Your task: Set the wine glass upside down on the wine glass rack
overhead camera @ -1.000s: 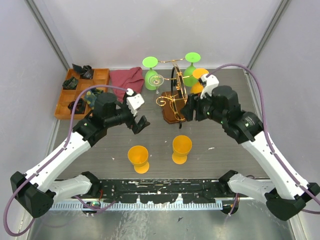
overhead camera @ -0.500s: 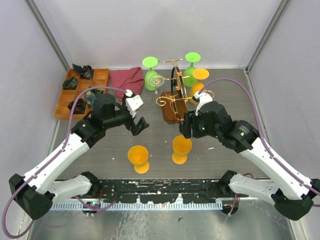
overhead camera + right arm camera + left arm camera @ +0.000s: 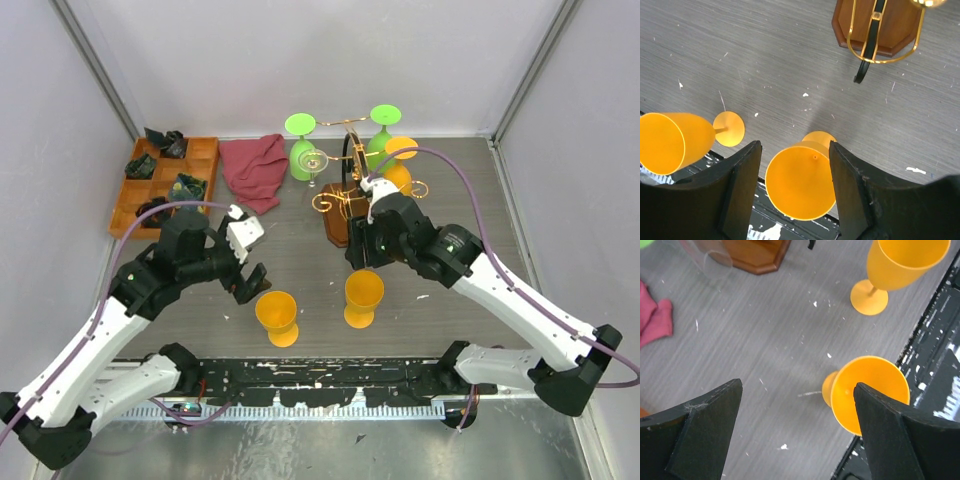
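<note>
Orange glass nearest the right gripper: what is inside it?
Nothing shows inside the orange glass, just its bare orange bottom. Its bowl covers the stem and most of the foot.

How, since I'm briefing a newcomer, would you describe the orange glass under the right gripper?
Find the gold wire wine glass rack on its wooden base mid-table. Two upright orange glasses stand on its near side. Yours is the right-hand glass, directly below the right gripper; the other glass stands further left.

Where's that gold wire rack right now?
In the top view the rack stands mid-table toward the back, with a red cloth to its left and an upright orange glass just in front of it.
</note>
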Robot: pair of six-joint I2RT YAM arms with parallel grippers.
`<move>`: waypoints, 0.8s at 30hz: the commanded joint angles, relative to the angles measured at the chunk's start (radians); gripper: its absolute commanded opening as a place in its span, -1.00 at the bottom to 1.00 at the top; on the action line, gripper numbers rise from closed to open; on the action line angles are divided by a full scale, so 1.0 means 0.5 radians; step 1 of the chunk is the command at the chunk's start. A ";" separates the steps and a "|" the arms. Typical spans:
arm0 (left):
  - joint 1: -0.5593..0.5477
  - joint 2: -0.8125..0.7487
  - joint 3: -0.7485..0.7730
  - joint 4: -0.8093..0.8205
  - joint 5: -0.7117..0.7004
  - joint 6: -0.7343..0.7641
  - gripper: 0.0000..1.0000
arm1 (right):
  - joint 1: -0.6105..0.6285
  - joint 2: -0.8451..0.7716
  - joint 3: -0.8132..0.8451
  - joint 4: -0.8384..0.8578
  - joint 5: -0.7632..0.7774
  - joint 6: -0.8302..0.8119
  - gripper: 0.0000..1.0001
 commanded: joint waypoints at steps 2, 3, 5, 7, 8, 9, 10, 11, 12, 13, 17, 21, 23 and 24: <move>0.002 -0.104 0.017 -0.370 0.022 -0.132 0.99 | 0.012 0.075 0.145 0.187 0.039 -0.063 0.24; 0.002 -0.102 0.018 -0.401 0.045 -0.153 0.98 | 0.012 0.091 0.156 0.194 0.033 -0.070 0.24; 0.003 -0.087 0.008 -0.435 0.069 -0.177 0.95 | 0.014 0.118 0.172 0.204 0.028 -0.091 0.24; -0.001 -0.059 -0.007 -0.432 0.067 -0.187 0.91 | 0.012 0.130 0.184 0.218 0.030 -0.107 0.24; -0.005 -0.042 -0.016 -0.418 0.055 -0.190 0.90 | 0.012 0.131 0.185 0.224 0.033 -0.111 0.24; -0.011 -0.026 -0.023 -0.399 0.036 -0.192 0.90 | 0.012 0.129 0.187 0.233 0.037 -0.116 0.24; -0.016 -0.012 -0.031 -0.379 0.022 -0.193 0.90 | 0.014 0.125 0.187 0.242 0.040 -0.118 0.24; -0.022 0.011 -0.038 -0.356 0.007 -0.193 0.90 | 0.012 0.121 0.187 0.247 0.044 -0.118 0.24; -0.032 0.025 -0.047 -0.334 -0.004 -0.195 0.89 | 0.012 0.117 0.186 0.250 0.048 -0.118 0.24; -0.038 0.044 -0.053 -0.317 -0.012 -0.196 0.89 | 0.012 0.112 0.183 0.249 0.051 -0.120 0.24; -0.081 0.133 -0.074 -0.296 -0.021 -0.195 0.86 | 0.014 0.085 0.175 0.243 0.077 -0.112 0.24; -0.162 0.236 -0.096 -0.290 -0.095 -0.189 0.84 | 0.012 0.064 0.179 0.233 0.117 -0.117 0.24; -0.222 0.280 -0.095 -0.277 -0.146 -0.182 0.84 | 0.013 0.063 0.182 0.230 0.126 -0.123 0.24; -0.245 0.297 -0.102 -0.264 -0.168 -0.181 0.83 | 0.012 0.062 0.187 0.230 0.127 -0.124 0.24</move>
